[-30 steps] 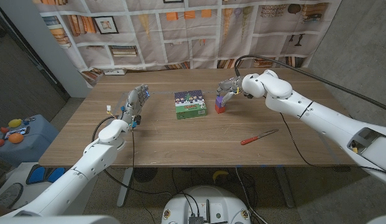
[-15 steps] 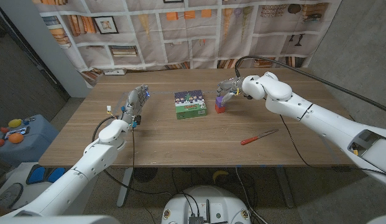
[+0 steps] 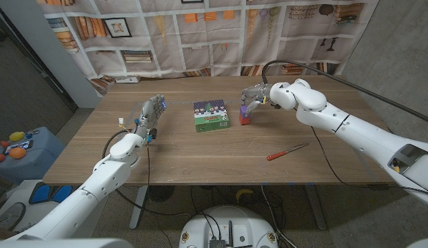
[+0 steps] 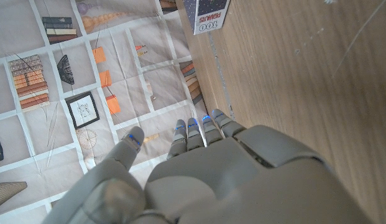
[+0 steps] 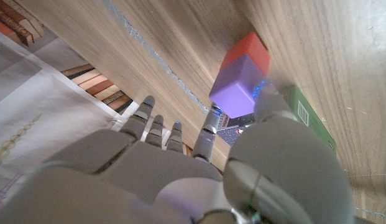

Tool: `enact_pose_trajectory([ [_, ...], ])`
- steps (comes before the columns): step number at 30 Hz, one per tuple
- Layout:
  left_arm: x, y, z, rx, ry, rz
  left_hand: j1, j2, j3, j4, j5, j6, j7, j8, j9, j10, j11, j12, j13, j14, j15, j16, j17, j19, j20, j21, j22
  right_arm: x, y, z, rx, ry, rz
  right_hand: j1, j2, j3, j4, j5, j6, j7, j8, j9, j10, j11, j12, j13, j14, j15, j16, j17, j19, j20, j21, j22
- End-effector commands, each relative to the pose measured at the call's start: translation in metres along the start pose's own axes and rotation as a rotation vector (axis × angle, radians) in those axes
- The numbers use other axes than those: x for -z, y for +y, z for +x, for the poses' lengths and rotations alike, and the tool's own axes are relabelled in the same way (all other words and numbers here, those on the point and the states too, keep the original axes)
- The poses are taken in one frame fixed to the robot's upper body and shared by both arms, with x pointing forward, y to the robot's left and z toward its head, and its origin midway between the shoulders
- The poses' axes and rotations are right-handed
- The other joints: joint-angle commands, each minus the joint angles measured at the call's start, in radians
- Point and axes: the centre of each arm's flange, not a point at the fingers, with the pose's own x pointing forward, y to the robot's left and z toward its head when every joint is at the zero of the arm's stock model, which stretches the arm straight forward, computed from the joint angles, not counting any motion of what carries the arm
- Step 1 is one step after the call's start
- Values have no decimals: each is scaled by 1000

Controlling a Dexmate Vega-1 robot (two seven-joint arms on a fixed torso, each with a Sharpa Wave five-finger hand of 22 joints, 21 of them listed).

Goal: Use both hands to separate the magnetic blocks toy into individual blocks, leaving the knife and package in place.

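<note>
Your right hand (image 3: 252, 97) is closing thumb and a finger on the magnetic blocks toy (image 3: 244, 115), a purple block stacked on a red one, standing on the surface (image 3: 200, 155) just beside the package (image 3: 211, 115). Your left hand (image 3: 149, 114) is holding nothing, fingers spread, well apart from the package. The knife (image 3: 286, 151) is lying nearer you than the package.

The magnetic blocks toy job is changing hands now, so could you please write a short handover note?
Right hand is at the magnetic blocks toy, fingers around the purple block stacked on the red one; a firm grip cannot be confirmed.
Left hand is open, held over the table's left side, holding nothing.
Package sits mid-table; knife lies near the front right.
Done: nothing separated.
Left: bring the left hand over, pull the blocks apart.
</note>
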Motion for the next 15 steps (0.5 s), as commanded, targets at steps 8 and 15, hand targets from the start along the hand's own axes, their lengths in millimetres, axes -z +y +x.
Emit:
enact_pose_trajectory([
  [8,-7,-3,-9,-4,-13,15,-12,69,8,-2,-1,10,0,-3,4,7,-1,-3,4,8,-1,-1,3,7,3,6,5,12,-9,-13,42,-30,93,15,22,-9,-1,4,77,-32,33,28,39,-20,9,-1,14,-9,8,2,27,-6,3,2],
  [15,-11,-6,-14,-3,-15,27,-9,68,10,-7,-2,11,0,-3,4,6,-3,-4,4,7,0,-2,2,6,3,6,4,19,-12,-19,60,-40,143,19,26,-12,-1,4,99,-32,47,33,49,-28,9,-1,17,-12,9,3,35,-9,3,2],
])
